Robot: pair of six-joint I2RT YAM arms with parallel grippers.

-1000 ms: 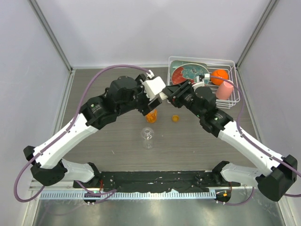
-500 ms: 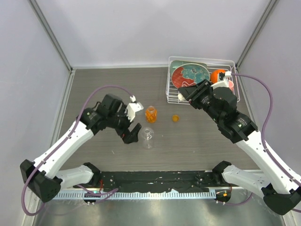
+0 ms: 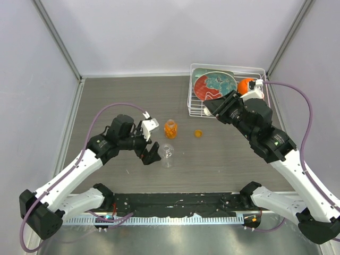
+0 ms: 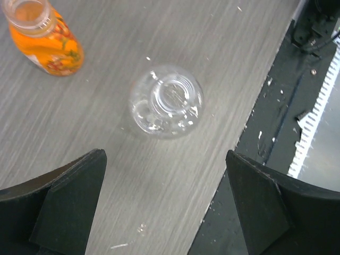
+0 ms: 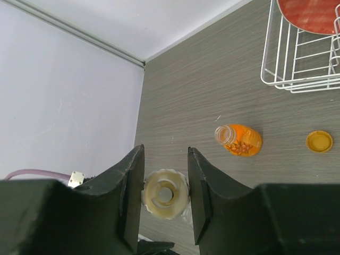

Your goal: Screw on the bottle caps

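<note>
Clear btl (image 4: 166, 101), orange btl (image 4: 45, 37): necks up, prob.

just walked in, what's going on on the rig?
The right gripper is shut on the cream-white cap, holding it above the table. The left gripper is open and points at the clear bottle, which stands uncapped. The orange bottle is open too, with the orange cap lying loose beside it. Neither cap is on yet.
</note>
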